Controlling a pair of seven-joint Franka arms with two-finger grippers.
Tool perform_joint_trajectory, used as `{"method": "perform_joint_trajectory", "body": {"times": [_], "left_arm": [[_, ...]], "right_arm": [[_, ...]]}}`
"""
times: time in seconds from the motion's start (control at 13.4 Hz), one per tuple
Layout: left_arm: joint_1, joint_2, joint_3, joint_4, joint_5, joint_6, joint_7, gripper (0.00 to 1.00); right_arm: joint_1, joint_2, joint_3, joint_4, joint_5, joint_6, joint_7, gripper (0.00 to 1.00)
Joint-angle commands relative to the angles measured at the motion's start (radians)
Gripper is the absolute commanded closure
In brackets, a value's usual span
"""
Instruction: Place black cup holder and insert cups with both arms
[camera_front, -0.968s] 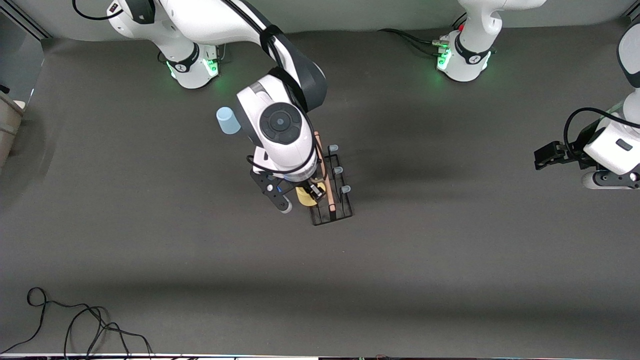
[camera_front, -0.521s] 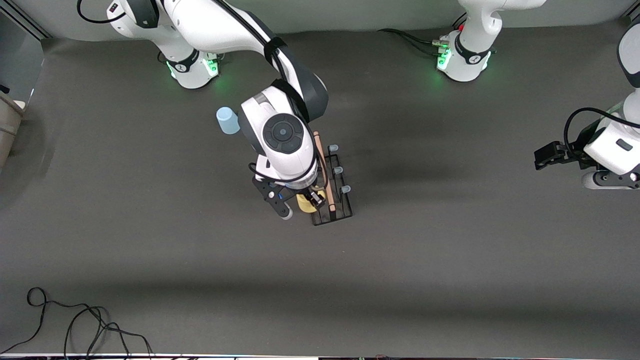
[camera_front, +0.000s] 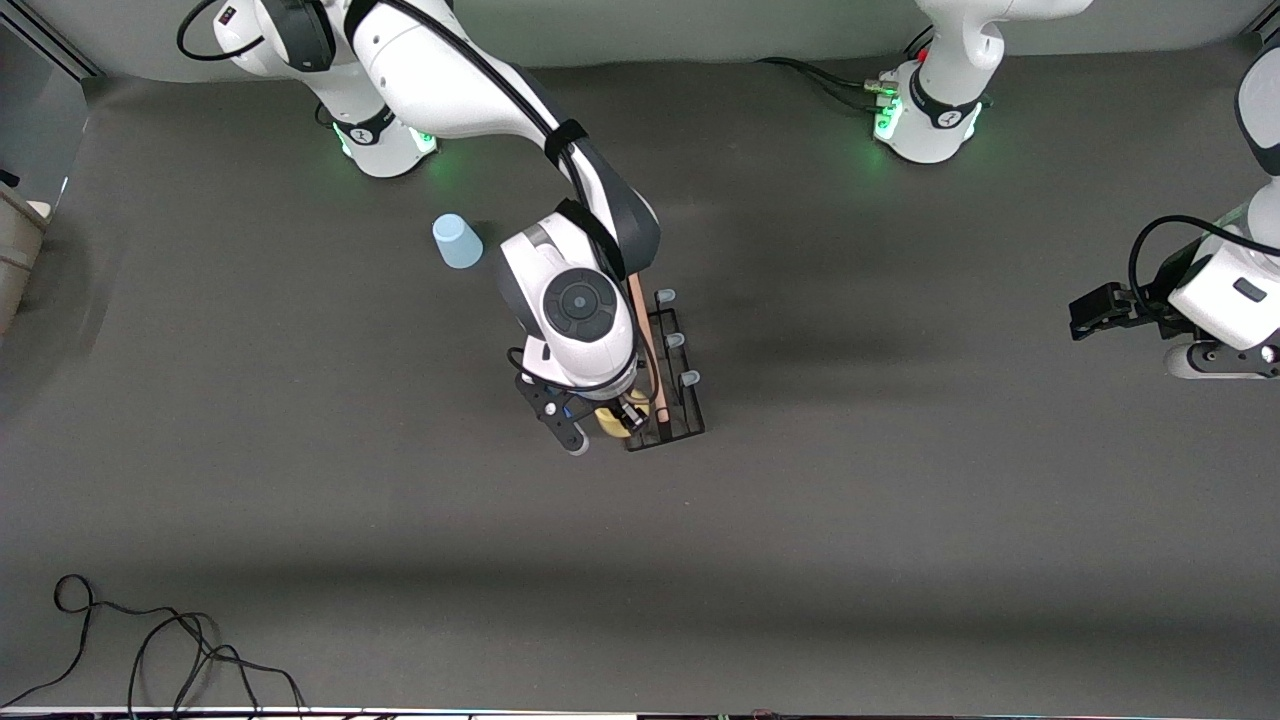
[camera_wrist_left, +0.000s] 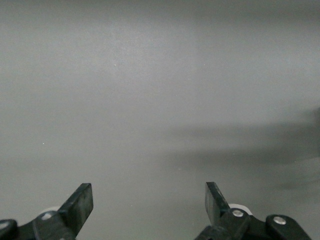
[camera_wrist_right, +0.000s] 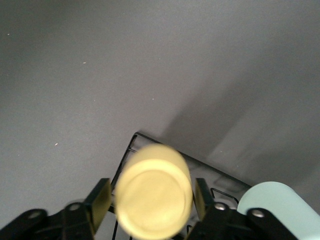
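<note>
Between the fingers of the right gripper (camera_wrist_right: 152, 200) sits the yellow cup (camera_wrist_right: 153, 197), pinched across its sides with its flat closed base facing the wrist camera. This gripper hangs low over the end of the black cup holder (camera_front: 668, 370) nearest the front camera, just beside the wooden rod handle (camera_front: 648, 345). Right next to the gripper, a pale mint green cup (camera_wrist_right: 280, 207) already sits on the rack. A light blue cup (camera_front: 456, 241) stands on the table (camera_front: 900, 500), well apart, toward the right arm's base. The left gripper (camera_wrist_left: 149, 202) waits with its fingers spread wide and nothing between them, over bare table at the left arm's end. The yellow cup looks light, thin-walled and smooth, so it probably flexes or slips under a hard squeeze; a gentle grip across the sidewalls suits it best.
</note>
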Motion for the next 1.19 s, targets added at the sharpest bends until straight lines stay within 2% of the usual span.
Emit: {"method": "perform_joint_trajectory", "body": {"times": [0.0, 0.22, 0.45, 0.82, 0.97, 1.12], "left_arm": [[-0.005, 0.009, 0.006, 0.021, -0.005, -0.017, -0.010, 0.00], [0.001, 0.009, 0.006, 0.021, -0.005, -0.017, 0.002, 0.00], [0.001, 0.009, 0.006, 0.021, -0.005, -0.017, 0.002, 0.00], [0.002, 0.009, 0.006, 0.021, -0.005, -0.017, 0.002, 0.00], [0.002, 0.009, 0.006, 0.021, -0.005, -0.017, 0.002, 0.00], [0.002, 0.009, 0.006, 0.021, -0.005, -0.017, 0.002, 0.00]], "right_arm": [[0.001, -0.025, -0.007, 0.013, -0.002, -0.002, 0.009, 0.00], [-0.002, -0.106, -0.014, 0.020, -0.012, -0.070, 0.002, 0.00], [-0.011, -0.233, -0.016, 0.020, -0.014, -0.161, -0.029, 0.00], [-0.049, -0.418, -0.094, -0.013, -0.040, -0.409, -0.441, 0.00], [-0.109, -0.535, -0.085, -0.125, -0.113, -0.417, -0.654, 0.00], [-0.220, -0.654, -0.021, -0.238, -0.172, -0.410, -0.840, 0.00]]}}
